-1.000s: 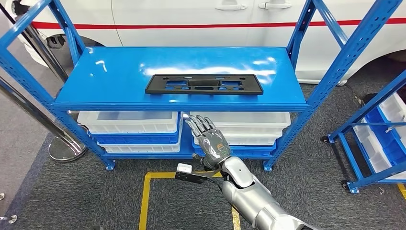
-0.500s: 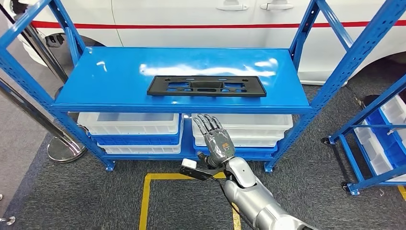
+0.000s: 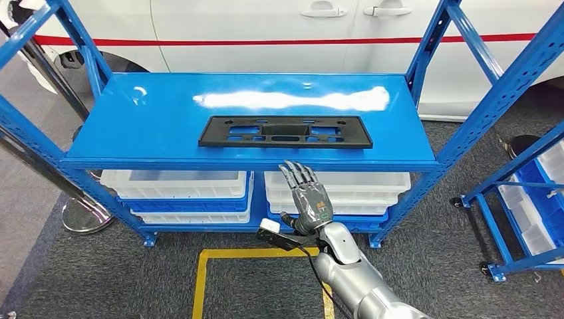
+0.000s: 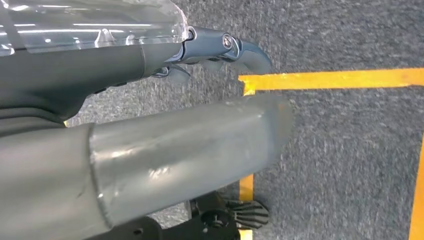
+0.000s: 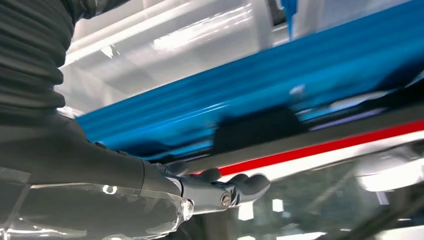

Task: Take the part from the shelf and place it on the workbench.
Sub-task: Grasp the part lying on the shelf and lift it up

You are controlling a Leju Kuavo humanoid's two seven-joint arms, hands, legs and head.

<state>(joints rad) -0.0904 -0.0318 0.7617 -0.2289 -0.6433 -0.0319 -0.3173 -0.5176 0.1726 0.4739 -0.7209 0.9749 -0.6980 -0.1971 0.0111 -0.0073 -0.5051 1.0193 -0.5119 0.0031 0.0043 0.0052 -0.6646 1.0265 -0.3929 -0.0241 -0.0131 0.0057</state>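
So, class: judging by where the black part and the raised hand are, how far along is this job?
Nothing is finished yet: the black part lies flat on the blue shelf, untouched. In hand: the right robot hand is raised, fingers extended and empty, just below the shelf's front edge. The left robot hand hangs over the floor, holding nothing. Left: reach, grasp, lift, and carry the part to the workbench.

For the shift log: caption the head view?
Right hand open below the shelf edge, black part untouched.

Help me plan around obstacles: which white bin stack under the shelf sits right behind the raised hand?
The right-side stack; the right hand overlaps it, while the left-side stack is clear.
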